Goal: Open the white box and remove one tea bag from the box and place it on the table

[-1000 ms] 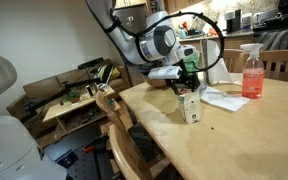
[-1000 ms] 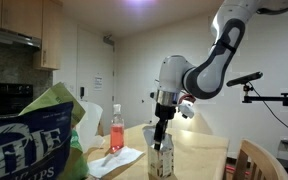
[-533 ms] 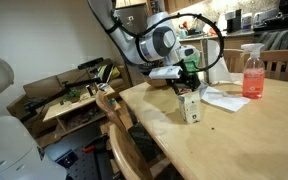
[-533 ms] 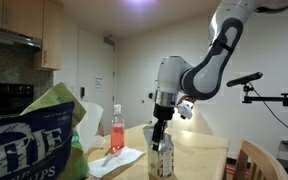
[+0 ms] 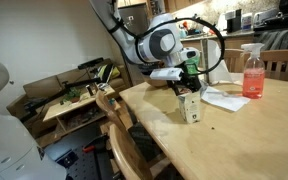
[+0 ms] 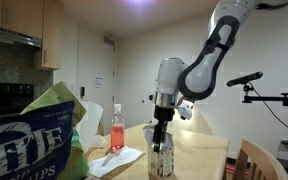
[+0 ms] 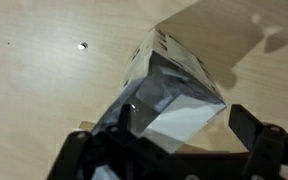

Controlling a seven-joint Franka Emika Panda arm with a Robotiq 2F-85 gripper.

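Figure. End effector [image 5: 189, 87] poised directly over the white box [image 5: 191, 106], seen in both exterior views and from the wrist. Compared with a second ago almost nothing has shifted: only the arm's upper joints have swung slightly, while the end effector [image 6: 161, 136] stays just above the box [image 6: 161, 160] with its jaws spread wide and gripping nothing. The box stands upright on the tabletop [image 5: 234, 140], near the paper sheets [image 5: 222, 98] and apart from the spray bottle [image 5: 251, 72]. In the wrist view the box [image 7: 174, 85] fills the gap between the fingers [image 7: 259, 135]; its top is open. No tea bag is visible. Judged from this, the opening step is already done.
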